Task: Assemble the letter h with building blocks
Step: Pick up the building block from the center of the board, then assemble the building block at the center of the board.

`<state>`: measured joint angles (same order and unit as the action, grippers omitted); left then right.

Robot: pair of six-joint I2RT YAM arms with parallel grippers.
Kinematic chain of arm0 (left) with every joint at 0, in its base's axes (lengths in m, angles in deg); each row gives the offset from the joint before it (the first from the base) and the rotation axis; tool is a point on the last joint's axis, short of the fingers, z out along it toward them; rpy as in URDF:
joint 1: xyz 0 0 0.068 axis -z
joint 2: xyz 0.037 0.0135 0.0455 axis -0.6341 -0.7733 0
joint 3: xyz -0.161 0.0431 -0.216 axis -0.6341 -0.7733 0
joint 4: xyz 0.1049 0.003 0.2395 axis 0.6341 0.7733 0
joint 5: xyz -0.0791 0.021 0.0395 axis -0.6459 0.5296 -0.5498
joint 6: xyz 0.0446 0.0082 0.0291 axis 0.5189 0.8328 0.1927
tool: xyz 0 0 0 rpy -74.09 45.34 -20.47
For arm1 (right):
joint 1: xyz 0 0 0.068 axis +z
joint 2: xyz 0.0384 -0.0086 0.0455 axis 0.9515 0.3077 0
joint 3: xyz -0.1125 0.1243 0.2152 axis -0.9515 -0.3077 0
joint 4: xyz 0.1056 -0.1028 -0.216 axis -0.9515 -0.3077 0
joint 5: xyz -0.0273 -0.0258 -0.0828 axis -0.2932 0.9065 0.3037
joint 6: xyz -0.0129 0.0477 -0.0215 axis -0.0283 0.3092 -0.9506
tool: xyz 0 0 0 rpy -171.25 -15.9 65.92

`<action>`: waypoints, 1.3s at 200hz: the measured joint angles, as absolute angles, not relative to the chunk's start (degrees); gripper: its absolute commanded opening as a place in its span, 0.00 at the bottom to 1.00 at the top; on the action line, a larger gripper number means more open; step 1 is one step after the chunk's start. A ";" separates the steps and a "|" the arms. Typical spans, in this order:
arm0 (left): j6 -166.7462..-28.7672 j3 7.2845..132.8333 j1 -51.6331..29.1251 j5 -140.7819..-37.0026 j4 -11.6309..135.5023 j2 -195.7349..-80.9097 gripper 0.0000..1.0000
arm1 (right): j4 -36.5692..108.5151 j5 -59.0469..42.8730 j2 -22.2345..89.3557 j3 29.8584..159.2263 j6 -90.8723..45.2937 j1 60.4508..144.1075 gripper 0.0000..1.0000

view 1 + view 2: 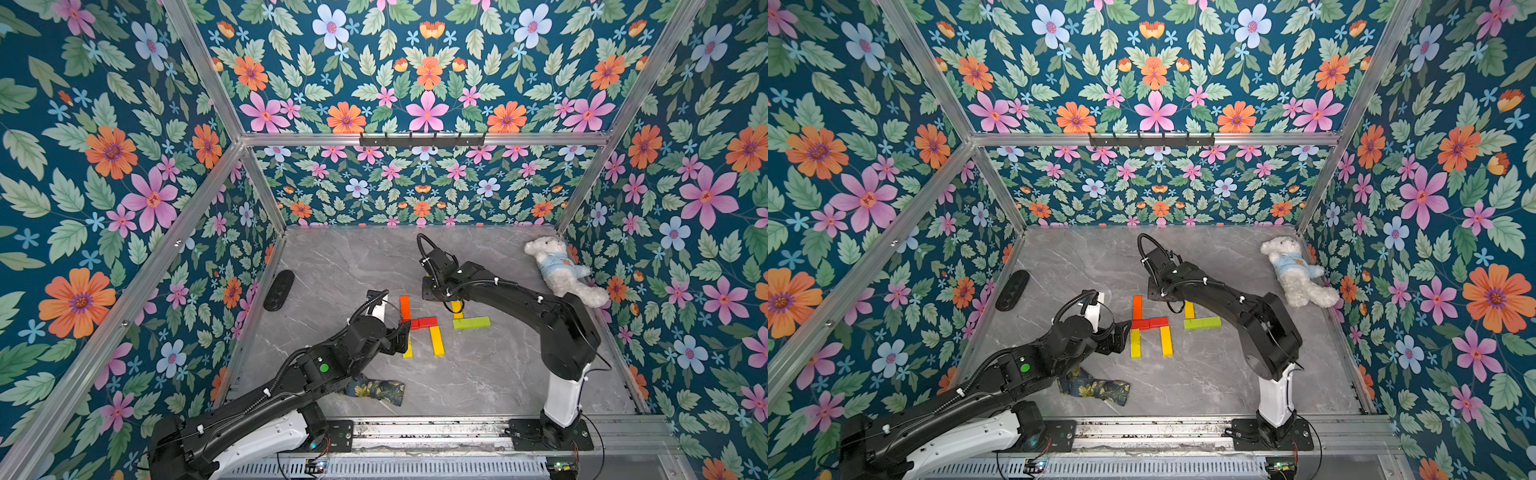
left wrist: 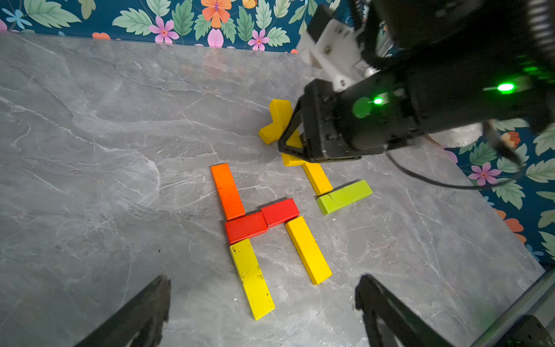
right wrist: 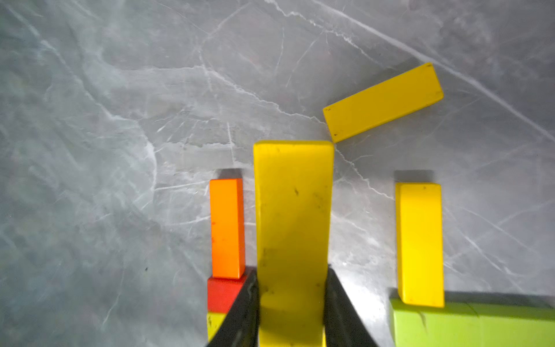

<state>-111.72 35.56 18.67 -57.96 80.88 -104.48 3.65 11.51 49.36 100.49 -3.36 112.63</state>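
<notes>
Five blocks laid: orange bar (image 2: 227, 192), two red bars (image 2: 246, 226), pale yellow bar (image 2: 251, 279) and amber bar (image 2: 307, 249) lie flat and touching on the tabletop (image 2: 90, 150), forming an h.
Right tool (image 3: 292, 270): clamped on a yellow block (image 3: 292, 210) by its long sides, just beyond the h.
Left tool (image 2: 264, 279): fingers wide apart, beside the pale yellow bar.
Loose blocks: second amber bar (image 3: 420, 243) touching lime green bar (image 3: 471, 324); slanted yellow bar (image 3: 383, 102) beyond.
</notes>
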 measured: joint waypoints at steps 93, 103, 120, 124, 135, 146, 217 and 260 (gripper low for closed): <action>-112.26 35.56 18.67 -57.48 80.82 -105.66 0.99 | 0.65 2.83 18.82 70.10 -7.03 117.00 0.24; -112.35 35.56 18.67 -57.48 80.79 -105.87 0.99 | 0.17 2.87 16.90 67.33 -5.87 117.57 0.24; -112.61 35.56 18.67 -57.51 80.77 -106.40 0.99 | -0.68 2.76 15.37 63.90 -4.19 118.69 0.24; -112.68 35.56 18.67 -57.51 80.73 -106.53 1.00 | -0.77 2.55 15.37 63.20 -3.92 118.95 0.24; -113.01 35.56 18.67 -57.53 80.62 -106.90 0.99 | -0.79 2.04 15.72 61.67 -3.03 119.43 0.24; -113.18 35.56 18.67 -57.55 80.47 -107.27 0.99 | -0.73 1.19 16.62 60.60 -2.42 119.47 0.24; -113.22 35.56 18.67 -58.03 80.38 -107.49 0.99 | 2.79 -0.56 24.73 61.12 -0.03 119.04 0.24; -113.40 35.26 18.67 -58.42 80.38 -106.86 0.99 | 3.60 -0.25 27.90 61.86 -0.30 117.29 0.23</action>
